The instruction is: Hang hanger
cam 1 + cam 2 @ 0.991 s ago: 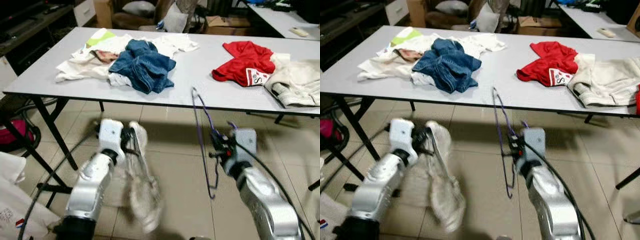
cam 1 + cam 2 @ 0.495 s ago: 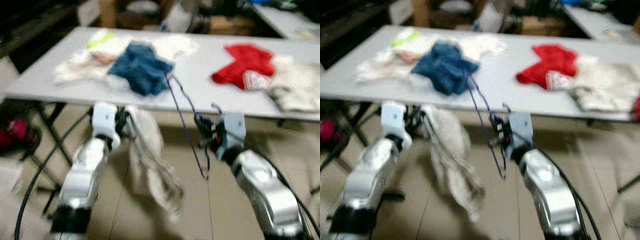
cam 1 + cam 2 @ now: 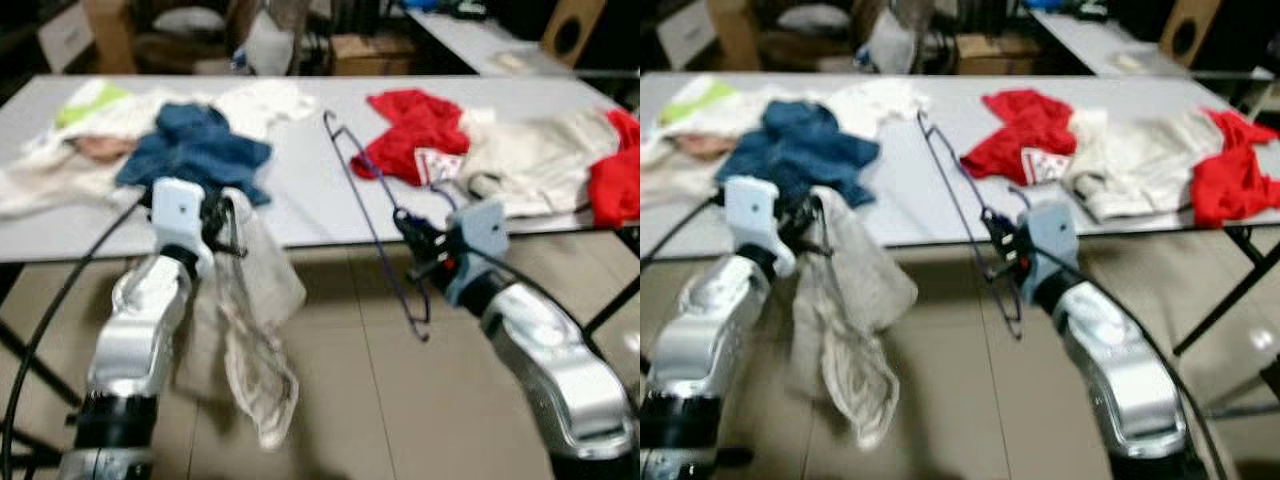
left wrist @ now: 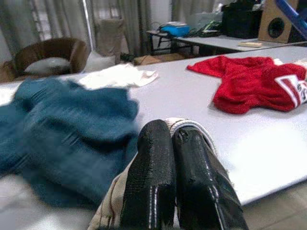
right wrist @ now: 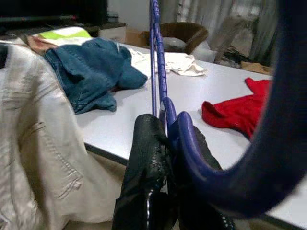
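Observation:
A thin purple hanger (image 3: 370,215) is pinched in my shut right gripper (image 3: 415,240) in front of the table's front edge. It leans up and to the left, and its upper end reaches over the tabletop. The right wrist view shows the black fingers (image 5: 148,158) clamped on the hanger's purple wire (image 5: 158,72). My left gripper (image 3: 225,215) is shut on a pale beige garment (image 3: 255,330) that hangs limp toward the floor. In the left wrist view, cloth (image 4: 192,127) shows between the closed fingers (image 4: 153,163).
The grey table (image 3: 300,200) spans the view ahead. On it lie blue jeans (image 3: 195,150), a red shirt (image 3: 415,120), a cream garment (image 3: 530,160), more red cloth (image 3: 615,170) and white clothes at the far left. A table leg (image 3: 1230,290) slants down at the right over tiled floor.
The camera has swung to the right, so the table's clothes sit further left. The hanger went from nearly upright to leaning left, its top now over the table. Both grips are unchanged.

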`<state>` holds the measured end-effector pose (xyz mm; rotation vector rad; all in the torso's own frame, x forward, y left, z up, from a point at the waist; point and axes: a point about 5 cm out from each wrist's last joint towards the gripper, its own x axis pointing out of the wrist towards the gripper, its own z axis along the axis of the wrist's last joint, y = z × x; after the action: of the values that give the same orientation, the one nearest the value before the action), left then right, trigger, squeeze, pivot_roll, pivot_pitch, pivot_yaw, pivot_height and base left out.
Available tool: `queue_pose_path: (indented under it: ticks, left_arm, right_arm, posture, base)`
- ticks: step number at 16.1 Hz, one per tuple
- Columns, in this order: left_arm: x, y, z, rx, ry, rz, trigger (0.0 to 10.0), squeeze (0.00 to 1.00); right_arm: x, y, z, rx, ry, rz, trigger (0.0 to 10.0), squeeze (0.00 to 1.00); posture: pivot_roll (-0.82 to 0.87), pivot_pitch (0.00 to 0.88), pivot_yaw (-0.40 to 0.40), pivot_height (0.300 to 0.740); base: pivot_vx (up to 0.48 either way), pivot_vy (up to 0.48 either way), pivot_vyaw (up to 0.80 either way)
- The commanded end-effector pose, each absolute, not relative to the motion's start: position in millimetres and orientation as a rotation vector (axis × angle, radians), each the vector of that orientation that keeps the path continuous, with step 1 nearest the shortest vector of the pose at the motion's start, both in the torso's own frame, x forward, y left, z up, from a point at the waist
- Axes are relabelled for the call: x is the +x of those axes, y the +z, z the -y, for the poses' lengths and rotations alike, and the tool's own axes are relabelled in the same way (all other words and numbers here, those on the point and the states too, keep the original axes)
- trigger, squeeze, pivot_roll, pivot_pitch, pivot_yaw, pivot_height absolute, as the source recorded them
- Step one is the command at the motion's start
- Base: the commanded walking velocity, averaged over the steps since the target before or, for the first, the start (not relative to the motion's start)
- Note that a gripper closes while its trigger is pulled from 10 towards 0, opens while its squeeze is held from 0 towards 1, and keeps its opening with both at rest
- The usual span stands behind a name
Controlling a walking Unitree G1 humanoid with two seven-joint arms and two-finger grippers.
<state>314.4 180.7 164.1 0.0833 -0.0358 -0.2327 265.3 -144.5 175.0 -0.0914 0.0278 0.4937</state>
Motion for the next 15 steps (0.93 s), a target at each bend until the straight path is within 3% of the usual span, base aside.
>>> queue_pose_path:
  ticks: [1,8,15]
  left_arm:
    - [318.5,187.3,-173.1,0.096,-0.272,0.119,10.0,0.00]
    - [342.6,235.3,-181.8,0.116,-0.283,0.215,10.0,0.00]
    - [368.8,306.9,-184.2,0.108,-0.303,0.366,10.0,0.00]
  right_arm:
    - [263.9,182.2,151.8,-0.076,0.512,-0.016,10.0,0.00]
    - [249.4,224.0,191.7,-0.187,0.735,0.039,10.0,0.00]
    - [218.7,235.7,202.2,-0.253,1.034,-0.052,10.0,0.00]
  posture:
    - [-0.10,0.000,0.020,0.740]
    - [-0.09,0.000,0.023,0.740]
    - [-0.08,0.000,0.030,0.740]
  base:
    - [0.334,0.000,0.00]
    - [0.334,0.000,0.00]
    - [0.341,0.000,0.00]
